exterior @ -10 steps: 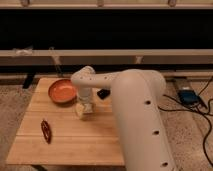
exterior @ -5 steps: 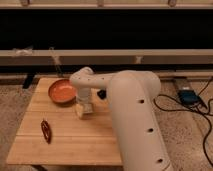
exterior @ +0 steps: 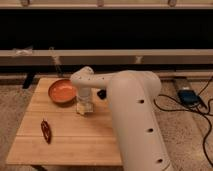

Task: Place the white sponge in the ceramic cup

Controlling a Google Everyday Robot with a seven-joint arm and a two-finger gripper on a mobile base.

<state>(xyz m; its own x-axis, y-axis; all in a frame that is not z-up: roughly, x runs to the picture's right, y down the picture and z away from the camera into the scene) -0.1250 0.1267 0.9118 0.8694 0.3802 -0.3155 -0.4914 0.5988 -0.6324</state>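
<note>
One gripper (exterior: 84,102) is seen lowered onto the one white sponge (exterior: 83,110), which lies on the single wooden table (exterior: 75,142), just beside the one orange bowl (exterior: 61,91). The gripper is still closing, and whether the sponge is held cannot be told. One dark red, pepper-like object (exterior: 46,131) lies well apart, nearer the table's front edge.

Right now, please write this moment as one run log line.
gripper: down at white sponge | white sponge: on table, near orange bowl | placing: not done
</note>
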